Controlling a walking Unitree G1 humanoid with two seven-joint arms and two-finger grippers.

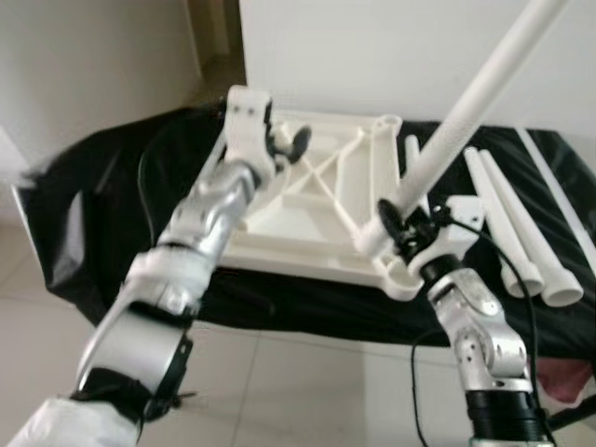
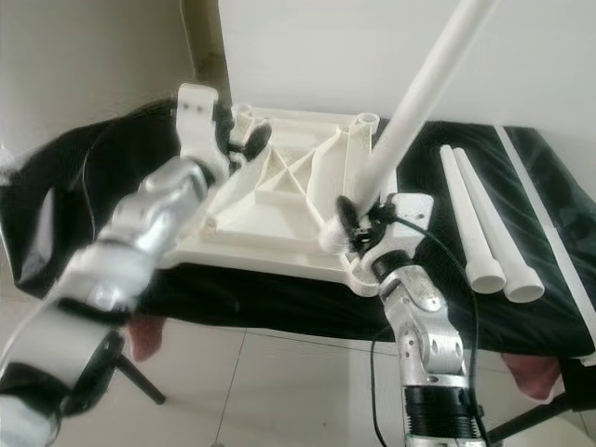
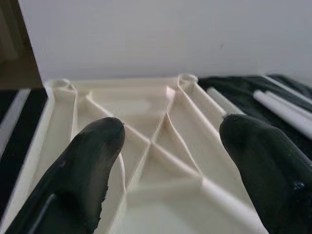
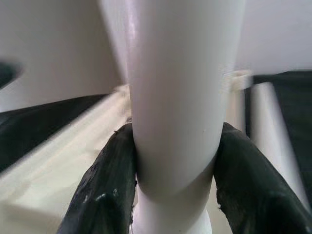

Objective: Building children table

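One white table top [image 1: 307,200] lies upside down on the black-covered surface [image 1: 102,214], ribs up, and the right gripper [image 1: 396,223] is clamped around one white table leg [image 1: 466,107], which tilts up from the top's near right corner. The left gripper [image 1: 284,144] hovers over the far left corner, fingers [image 3: 92,165] spread and holding nothing. Two more loose legs [image 2: 475,223] lie side by side on the cloth to the right, with another one [image 1: 411,154] just beside the top's right edge.

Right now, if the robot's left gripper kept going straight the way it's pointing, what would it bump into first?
Probably the wall. The left gripper is open and points level above the tabletop's ribbed underside, so the wall looks like the first thing touched. Depth is hard to judge, so it might catch the tabletop instead.
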